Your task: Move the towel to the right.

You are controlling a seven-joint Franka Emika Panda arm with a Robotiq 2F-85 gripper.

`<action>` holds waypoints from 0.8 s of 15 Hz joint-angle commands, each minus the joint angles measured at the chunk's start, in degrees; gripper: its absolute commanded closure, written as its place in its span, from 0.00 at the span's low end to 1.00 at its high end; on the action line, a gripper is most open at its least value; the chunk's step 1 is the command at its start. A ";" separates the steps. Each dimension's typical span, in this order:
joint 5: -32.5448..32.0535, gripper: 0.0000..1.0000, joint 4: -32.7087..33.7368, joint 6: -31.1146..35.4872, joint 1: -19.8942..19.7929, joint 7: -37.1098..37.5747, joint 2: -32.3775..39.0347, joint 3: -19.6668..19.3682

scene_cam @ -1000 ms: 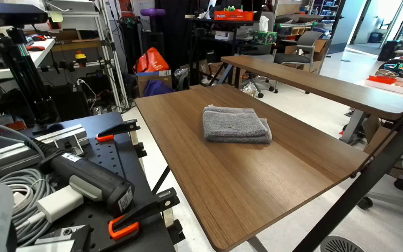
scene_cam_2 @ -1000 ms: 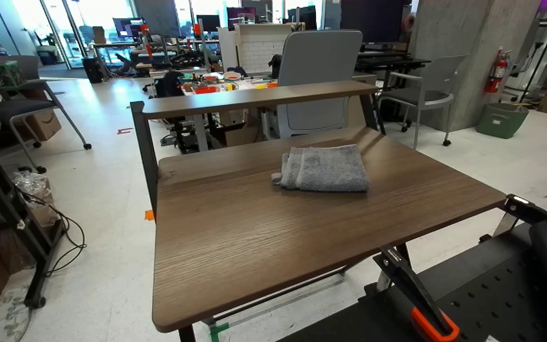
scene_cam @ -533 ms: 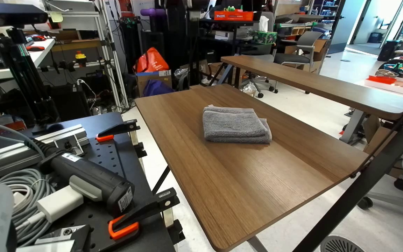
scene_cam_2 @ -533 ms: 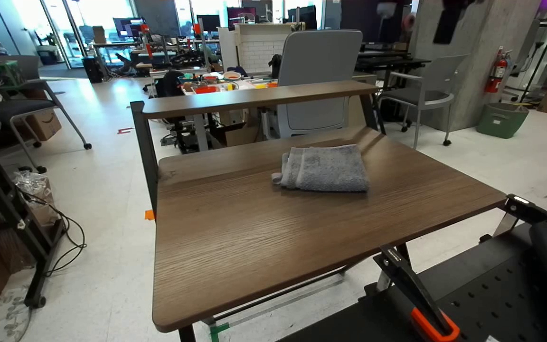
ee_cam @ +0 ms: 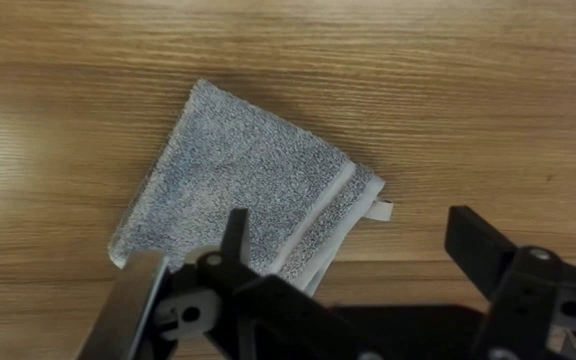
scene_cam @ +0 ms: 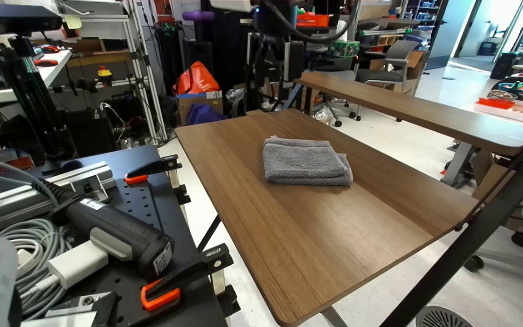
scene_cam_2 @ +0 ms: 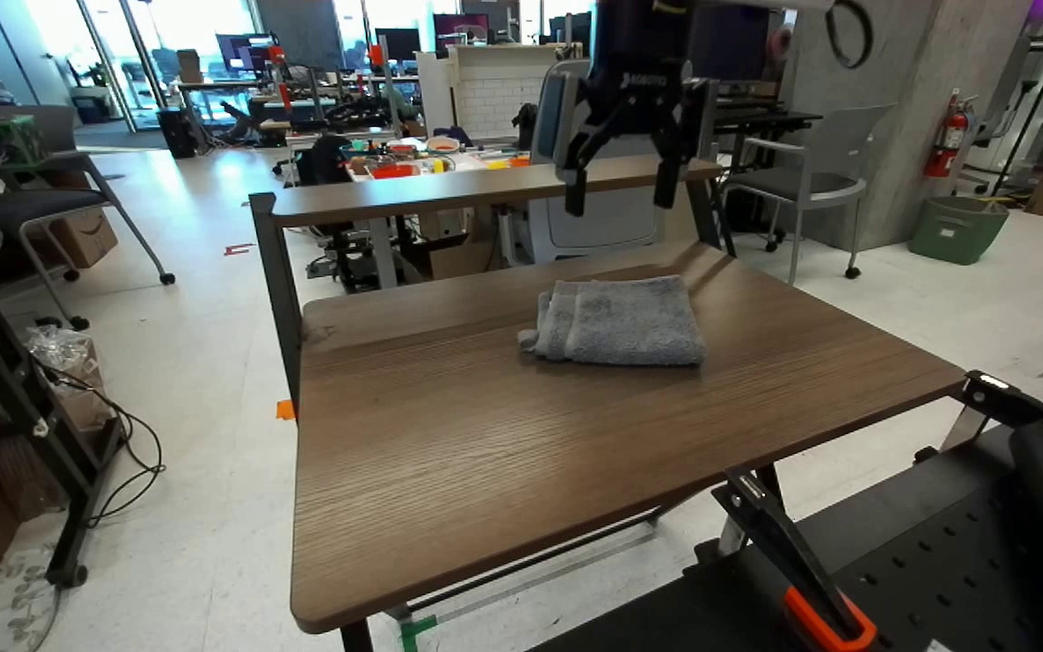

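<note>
- Hanging in the air: gripper [scene_cam_2: 620,195], fingers [scene_cam_2: 575,193] spread wide, well clear of the towel [ee_cam: 258,165]
- Towel folded, grey, below, partly behind one finger in the wrist view
- Towel lying flat on brown tabletop [ee_cam: 443,100]

In an exterior view, your towel [scene_cam_2: 626,324] lay on the desk [scene_cam_2: 449,444], below your gripper [scene_cam_2: 619,199] and apart from it. You had the raised shelf [scene_cam_2: 485,192] behind the towel, the office chair [scene_cam_2: 598,232] behind that shelf, and the workbench [scene_cam_2: 956,512] before the desk, at right.
</note>
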 commanded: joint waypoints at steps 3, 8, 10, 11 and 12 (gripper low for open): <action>-1.54 0.00 13.16 -1.05 2.14 0.53 13.71 -0.86; -1.32 0.00 17.54 -1.85 2.72 0.50 19.46 -1.70; -1.57 0.00 17.97 -1.93 2.84 0.72 20.58 -2.21; -1.49 0.00 17.94 -1.95 2.70 0.58 20.88 -2.31; -1.53 0.00 17.90 -1.90 2.69 0.56 21.15 -2.50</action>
